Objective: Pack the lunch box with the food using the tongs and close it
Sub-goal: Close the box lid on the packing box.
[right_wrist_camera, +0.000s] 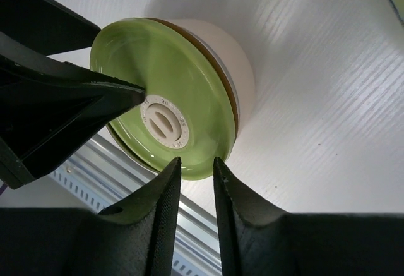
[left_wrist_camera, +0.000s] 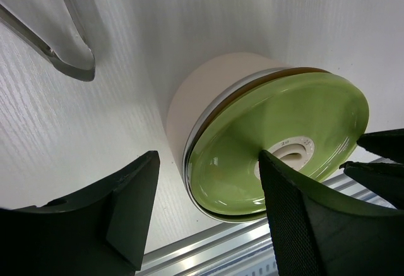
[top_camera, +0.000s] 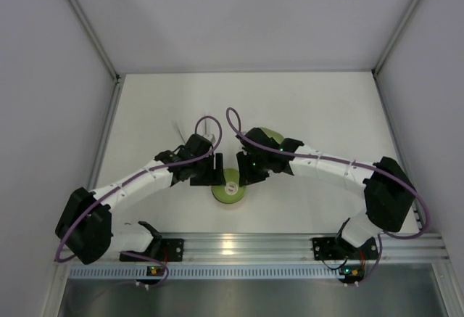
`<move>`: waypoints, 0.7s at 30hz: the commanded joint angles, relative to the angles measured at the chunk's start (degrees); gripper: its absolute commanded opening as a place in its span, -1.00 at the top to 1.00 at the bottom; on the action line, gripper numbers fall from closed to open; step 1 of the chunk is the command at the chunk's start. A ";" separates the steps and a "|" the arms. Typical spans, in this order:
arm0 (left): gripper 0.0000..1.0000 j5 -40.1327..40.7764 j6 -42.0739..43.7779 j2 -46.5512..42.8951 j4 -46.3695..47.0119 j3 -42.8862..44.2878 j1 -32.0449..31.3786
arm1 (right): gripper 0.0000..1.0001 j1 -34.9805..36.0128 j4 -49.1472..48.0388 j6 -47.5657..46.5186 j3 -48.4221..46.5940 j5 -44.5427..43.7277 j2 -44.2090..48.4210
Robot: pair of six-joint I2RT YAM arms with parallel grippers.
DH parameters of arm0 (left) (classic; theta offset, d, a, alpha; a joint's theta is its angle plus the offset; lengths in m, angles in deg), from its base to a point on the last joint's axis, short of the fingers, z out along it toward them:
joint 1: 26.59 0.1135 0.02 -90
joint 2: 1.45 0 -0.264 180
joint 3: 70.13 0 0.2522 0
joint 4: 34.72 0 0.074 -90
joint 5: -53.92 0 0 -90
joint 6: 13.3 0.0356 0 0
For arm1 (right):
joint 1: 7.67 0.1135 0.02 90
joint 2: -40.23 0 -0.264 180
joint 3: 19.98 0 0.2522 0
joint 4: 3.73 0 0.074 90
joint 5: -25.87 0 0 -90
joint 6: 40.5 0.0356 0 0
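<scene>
The lunch box [left_wrist_camera: 202, 99] stands near the table's front edge with its green lid [left_wrist_camera: 278, 137] seated on top, white centre spot showing. My left gripper [left_wrist_camera: 208, 187] is open: one finger [left_wrist_camera: 297, 225] reaches over the lid near the spot, the other [left_wrist_camera: 126, 206] stands off to the box's side. My right gripper [right_wrist_camera: 197, 165] is open by a narrow gap with nothing in it, its tips at the lid's [right_wrist_camera: 158, 112] near rim. From above, both grippers [top_camera: 209, 173] [top_camera: 250, 170] flank the lid [top_camera: 230, 190]. The tongs [left_wrist_camera: 69, 55] lie on the table beyond. The food is out of view.
A pale green dish [top_camera: 268, 136] sits behind the right arm, mostly covered by it. The aluminium rail [top_camera: 239, 244] runs along the table's front edge just below the lunch box. White walls enclose the table on three sides.
</scene>
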 commanded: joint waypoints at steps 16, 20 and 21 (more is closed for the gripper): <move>-0.38 1.54 0.77 -1.31 -1.77 1.37 -0.21 | 0.34 0.10 -7.07 -3.72 -0.62 -6.65 1.65; -0.38 1.54 0.68 -1.49 -2.04 1.46 -0.21 | 0.34 0.01 -11.99 -3.90 0.62 -5.69 0.86; -0.38 1.63 0.60 -1.58 -2.12 1.46 -0.21 | 0.33 0.01 -12.88 -3.98 0.97 -5.25 0.77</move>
